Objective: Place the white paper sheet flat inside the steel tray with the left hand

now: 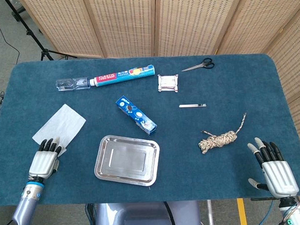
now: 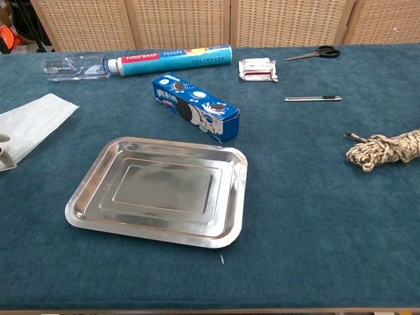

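With the left hand (image 1: 43, 162) laid flat, fingers (image 1: 49, 144) close together on the near corner of the white paper sheet (image 1: 59, 125), perhaps pressing, the sheet should be gripped firmly and carried toward four o'clock into the steel tray (image 1: 103, 168).

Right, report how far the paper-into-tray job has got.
Done: nothing visible; the steel tray holds nothing. In hand: the left hand rests its fingertips on the near corner of the white paper sheet, which lies on the table left of the tray; no clear grip shows. Left: gripping, carrying and laying it flat. The right hand lies open, apart.
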Tool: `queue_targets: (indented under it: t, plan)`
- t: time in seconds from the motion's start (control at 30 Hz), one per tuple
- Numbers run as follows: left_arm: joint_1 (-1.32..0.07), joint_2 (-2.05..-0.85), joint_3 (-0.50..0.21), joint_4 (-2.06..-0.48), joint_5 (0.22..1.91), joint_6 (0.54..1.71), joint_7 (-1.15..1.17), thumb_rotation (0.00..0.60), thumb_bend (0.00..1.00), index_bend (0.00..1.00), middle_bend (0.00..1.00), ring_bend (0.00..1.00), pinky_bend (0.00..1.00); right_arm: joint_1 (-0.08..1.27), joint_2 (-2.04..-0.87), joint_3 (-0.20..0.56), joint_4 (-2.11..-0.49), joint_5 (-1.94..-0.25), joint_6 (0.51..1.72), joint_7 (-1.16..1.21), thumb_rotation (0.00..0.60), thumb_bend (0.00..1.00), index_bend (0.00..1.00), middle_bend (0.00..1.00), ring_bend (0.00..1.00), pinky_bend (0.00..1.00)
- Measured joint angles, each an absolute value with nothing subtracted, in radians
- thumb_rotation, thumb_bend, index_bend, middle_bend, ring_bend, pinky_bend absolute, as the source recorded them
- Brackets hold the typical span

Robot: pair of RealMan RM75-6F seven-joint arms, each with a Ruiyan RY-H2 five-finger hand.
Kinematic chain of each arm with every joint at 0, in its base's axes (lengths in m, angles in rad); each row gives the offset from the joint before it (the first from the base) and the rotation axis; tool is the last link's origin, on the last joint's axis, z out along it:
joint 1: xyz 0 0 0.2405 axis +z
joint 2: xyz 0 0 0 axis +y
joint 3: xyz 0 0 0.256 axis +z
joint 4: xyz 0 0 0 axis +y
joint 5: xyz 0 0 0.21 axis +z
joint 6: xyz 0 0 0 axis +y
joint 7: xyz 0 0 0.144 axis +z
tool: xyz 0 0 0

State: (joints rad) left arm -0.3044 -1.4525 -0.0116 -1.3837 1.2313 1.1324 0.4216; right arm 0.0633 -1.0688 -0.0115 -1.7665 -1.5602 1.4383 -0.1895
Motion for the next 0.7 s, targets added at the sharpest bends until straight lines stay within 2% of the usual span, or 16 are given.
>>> queue_targets:
  t: [0.13, 0.3, 0.7]
  plan:
    - [-0.303, -1.465, -0.014, -1.365, 1.233, 1.144, 0.423, 0.600, 0.56, 0.28, 0.00, 0.00, 0.00, 0.062, -1.068, -0.011, -1.766, -1.562, 1.441, -0.188, 0.600, 0.00, 0.10, 0.00, 0.00, 0.00]
    - [-0.297, -1.489, -0.022, -1.333, 1.244, 1.174, 0.412, 0.600, 0.58, 0.37, 0.00, 0.00, 0.00, 0.060, -1.067, -0.012, -1.765, -1.567, 1.445, -0.186, 0.600, 0.00, 0.10, 0.00, 0.00, 0.00]
    - [-0.289, -1.527, -0.030, -1.267, 1.253, 1.193, 0.400, 0.600, 0.58, 0.49, 0.00, 0.00, 0.00, 0.055, -1.063, -0.014, -1.765, -1.577, 1.455, -0.177, 0.600, 0.00, 0.10, 0.00, 0.00, 0.00]
